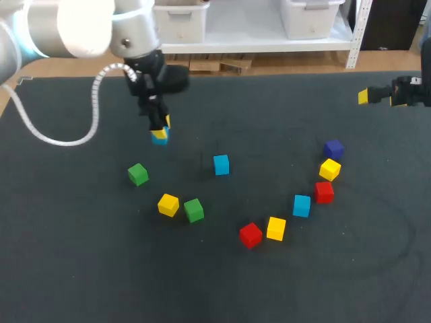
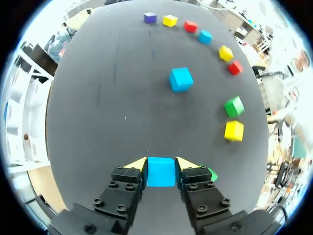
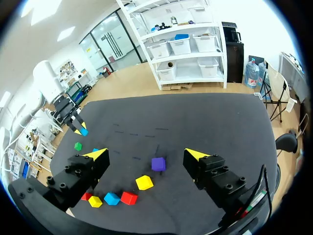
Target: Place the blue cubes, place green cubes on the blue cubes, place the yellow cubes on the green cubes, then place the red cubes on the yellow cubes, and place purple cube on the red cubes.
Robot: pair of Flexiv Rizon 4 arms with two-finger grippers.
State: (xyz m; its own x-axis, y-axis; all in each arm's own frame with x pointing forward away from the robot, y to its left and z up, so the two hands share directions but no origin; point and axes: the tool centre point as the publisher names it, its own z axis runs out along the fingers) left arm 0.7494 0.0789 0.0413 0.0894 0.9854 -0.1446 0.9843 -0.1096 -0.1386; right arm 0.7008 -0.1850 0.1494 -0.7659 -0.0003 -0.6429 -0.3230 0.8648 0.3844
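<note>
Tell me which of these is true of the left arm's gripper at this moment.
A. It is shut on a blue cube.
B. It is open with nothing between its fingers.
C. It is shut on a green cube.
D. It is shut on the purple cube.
A: in the left wrist view, the left gripper has a blue cube between its yellow-tipped fingers, which touch it from both sides.

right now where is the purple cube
In the head view the purple cube sits toward the right, farthest back in the curved line of cubes, just behind a yellow cube.
</note>
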